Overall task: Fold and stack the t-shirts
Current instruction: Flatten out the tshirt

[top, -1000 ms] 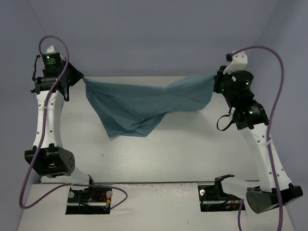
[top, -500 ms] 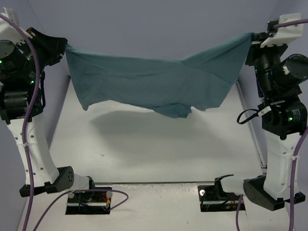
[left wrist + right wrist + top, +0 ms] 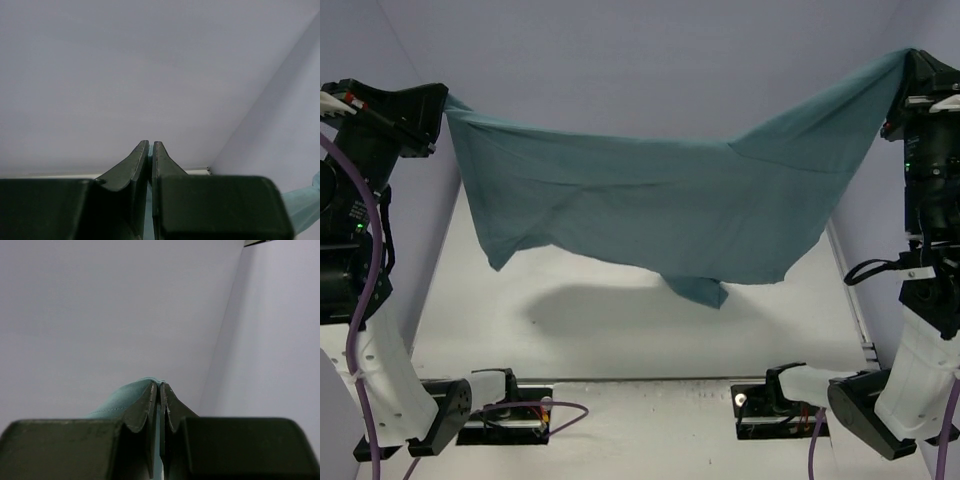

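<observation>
The teal t-shirt hangs spread in the air between both arms, well above the white table. My left gripper is shut on its upper left corner; my right gripper is shut on its upper right corner. The cloth sags in the middle, and a folded flap dangles lowest, off the table. In the left wrist view the jaws pinch a sliver of teal cloth, and more of the shirt shows at the right edge. In the right wrist view cloth drapes over the left finger of the shut jaws.
Grey-lilac walls enclose the table at the back and sides. Both arm bases sit at the near edge. Purple cables loop beside each arm. The shirt's shadow falls on the table.
Both arms have risen and swung outward, lifting the t-shirt higher and stretching it wider between them. Both grips have stayed shut.
</observation>
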`<state>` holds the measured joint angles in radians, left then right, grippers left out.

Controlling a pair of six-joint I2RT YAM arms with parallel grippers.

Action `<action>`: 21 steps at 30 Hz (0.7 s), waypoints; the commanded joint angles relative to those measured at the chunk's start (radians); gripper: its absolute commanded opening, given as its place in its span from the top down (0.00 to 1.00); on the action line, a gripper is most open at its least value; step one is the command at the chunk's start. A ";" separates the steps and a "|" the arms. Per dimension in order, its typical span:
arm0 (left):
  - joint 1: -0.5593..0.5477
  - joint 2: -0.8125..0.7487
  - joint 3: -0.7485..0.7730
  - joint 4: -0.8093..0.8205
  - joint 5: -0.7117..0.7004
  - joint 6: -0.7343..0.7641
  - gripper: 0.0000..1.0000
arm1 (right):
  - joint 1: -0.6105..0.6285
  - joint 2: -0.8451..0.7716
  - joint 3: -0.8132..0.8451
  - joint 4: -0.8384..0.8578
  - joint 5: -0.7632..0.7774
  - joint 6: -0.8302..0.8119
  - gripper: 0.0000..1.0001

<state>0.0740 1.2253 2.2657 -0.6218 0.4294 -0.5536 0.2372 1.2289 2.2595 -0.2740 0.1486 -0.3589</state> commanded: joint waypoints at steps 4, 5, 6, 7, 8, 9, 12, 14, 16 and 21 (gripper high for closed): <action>-0.005 0.022 -0.002 0.083 -0.039 0.021 1.00 | 0.015 0.034 0.018 0.140 0.010 -0.064 1.00; -0.004 0.027 0.000 0.083 -0.039 0.019 1.00 | 0.020 0.038 0.020 0.143 0.021 -0.071 1.00; -0.004 0.032 0.003 0.085 -0.038 0.016 1.00 | 0.025 0.041 0.021 0.146 0.031 -0.077 1.00; -0.005 0.032 0.007 0.085 -0.036 0.012 1.00 | 0.027 0.044 0.026 0.149 0.035 -0.082 1.00; -0.005 0.032 0.013 0.086 -0.036 0.010 1.00 | 0.030 0.047 0.032 0.151 0.038 -0.084 1.00; -0.005 0.031 0.018 0.087 -0.037 0.009 1.00 | 0.032 0.049 0.038 0.154 0.038 -0.084 1.00; -0.010 0.013 0.030 0.086 -0.041 0.023 1.00 | 0.033 0.044 0.052 0.167 0.034 -0.081 1.00; -0.027 -0.002 0.037 0.085 -0.041 0.045 1.00 | 0.033 0.030 0.060 0.177 0.031 -0.080 1.00; -0.036 -0.015 0.038 0.085 -0.043 0.052 1.00 | 0.034 0.014 0.060 0.183 0.028 -0.078 1.00; -0.109 -0.069 0.043 0.085 -0.046 0.102 1.00 | 0.034 -0.053 0.040 0.191 0.028 -0.081 1.00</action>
<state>0.0177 1.2252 2.2627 -0.6323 0.3946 -0.5095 0.2657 1.2535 2.2765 -0.2424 0.1612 -0.4213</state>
